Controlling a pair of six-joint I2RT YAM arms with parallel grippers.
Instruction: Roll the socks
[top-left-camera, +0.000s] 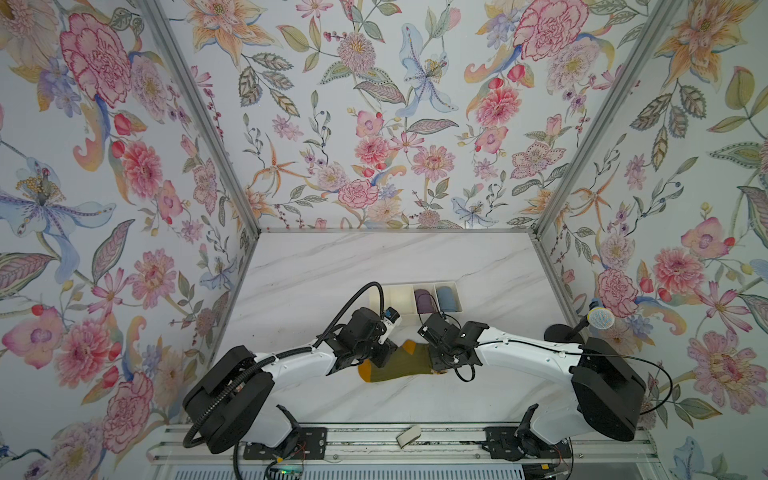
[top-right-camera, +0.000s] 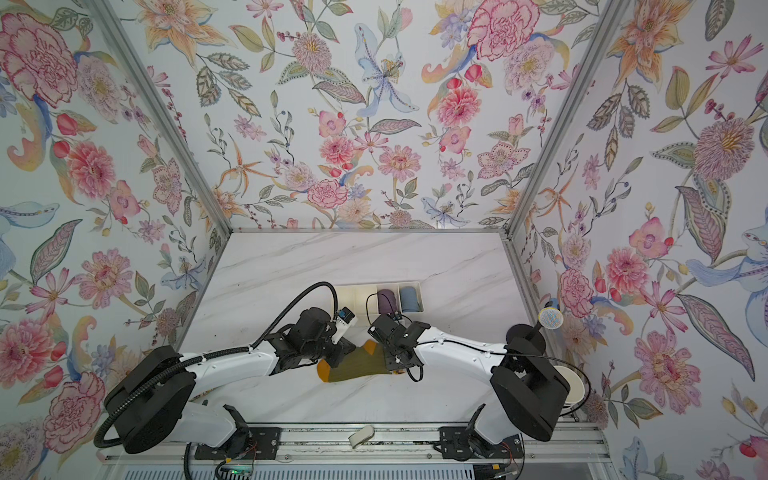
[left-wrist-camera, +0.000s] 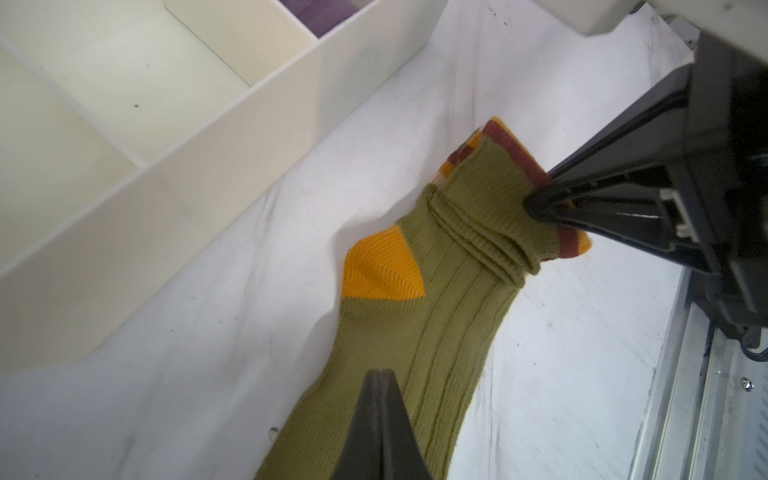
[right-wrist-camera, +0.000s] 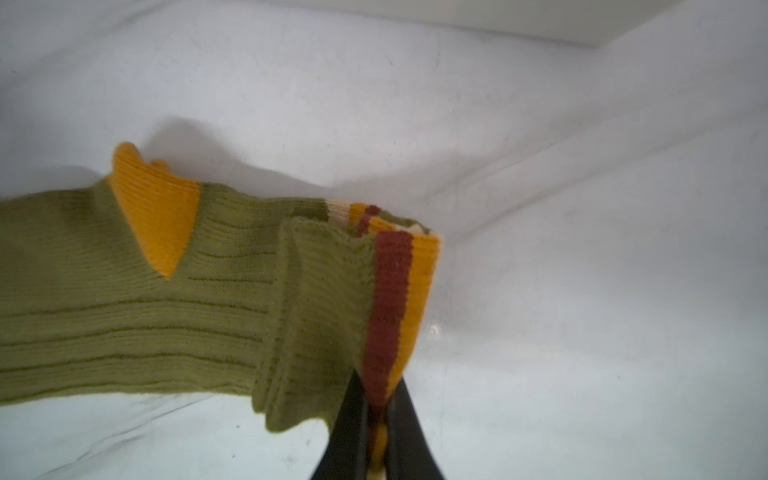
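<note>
Both sets of fingers are closed. The right fingers pinch the striped cuff of the socks, which is folded back on itself. The left fingers, pressed together, hover over the foot. The socks lie nearer the front edge of the tabletop, with the long axis left to right and the cuff rightward, so rolling should run leftward. Behind them a tray holds a purple roll and a blue roll; its leftward compartments are bare.

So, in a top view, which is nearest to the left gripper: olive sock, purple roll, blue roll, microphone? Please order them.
From the left gripper:
1. olive sock, under its fingers.
2. purple roll, in the tray.
3. blue roll, at the tray's right end.
4. microphone, far to the right.
</note>
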